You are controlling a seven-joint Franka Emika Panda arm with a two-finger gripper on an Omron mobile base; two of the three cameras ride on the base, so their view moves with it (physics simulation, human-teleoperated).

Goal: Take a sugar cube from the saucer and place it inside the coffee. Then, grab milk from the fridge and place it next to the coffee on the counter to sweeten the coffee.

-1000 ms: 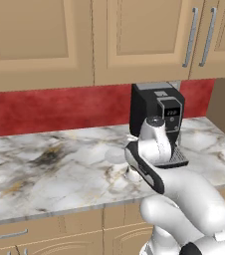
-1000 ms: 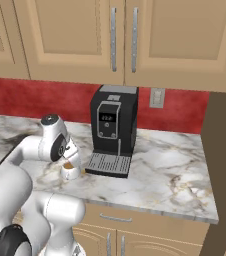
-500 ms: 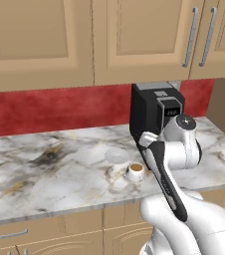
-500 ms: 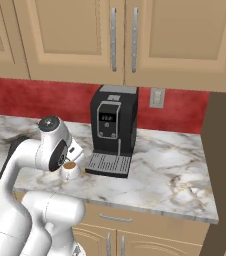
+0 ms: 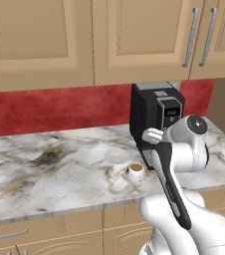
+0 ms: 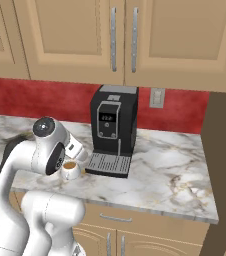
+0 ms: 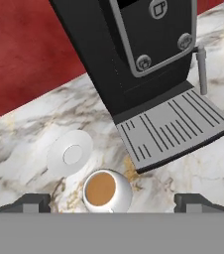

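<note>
Gripper [image 7: 111,203] nearest, dark fingertips [image 7: 32,202] spread wide at the bottom of the hand view, jaws fully apart and empty. Just beyond and between them, small white cup of brown coffee [image 7: 106,191], standing upright on the white-grey marble counter with dark veins [image 7: 25,144]. Beside the cup, touching or nearly so, small round flat white-grey saucer [image 7: 70,153], bare on top. Sugar cube impossible to make out. Next to the cup on its other side, grey ribbed drip tray [image 7: 171,130] of the tall black coffee machine [image 7: 129,49]. Farther back, red backsplash [image 7: 25,54]; above it, beige wall cabinets [image 5: 114,40] with grey bar handles.
</note>
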